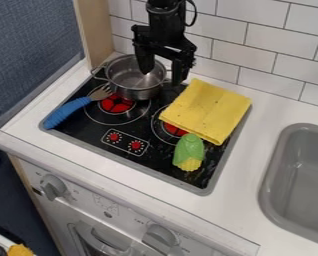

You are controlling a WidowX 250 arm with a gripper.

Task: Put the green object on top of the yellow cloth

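The top edge cuts off the arm (pixel 166 14), the right edge the sink (pixel 279 152), the bottom edge the oven door (pixel 98 242) and some unclear yellow thing (pixel 19 250). The gripper (pixel 162 76) hides part of the pot (pixel 130 89); the cloth (pixel 208 110) covers some of a burner (pixel 174 130).

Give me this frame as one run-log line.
gripper open, empty, at pot | green corn on stovetop, by yellow cloth's near edge | not yet placed on cloth | blue-handled fork near pot

Nr grpr (pixel 162 78): 1 pot (pixel 129 80), 1 fork (pixel 69 111), 1 cloth (pixel 207 110). Farther: 1 corn (pixel 189 151), 2 red knobs (pixel 135 145). Farthest: 2 gry knobs (pixel 53 187), 1 sink (pixel 302 182).
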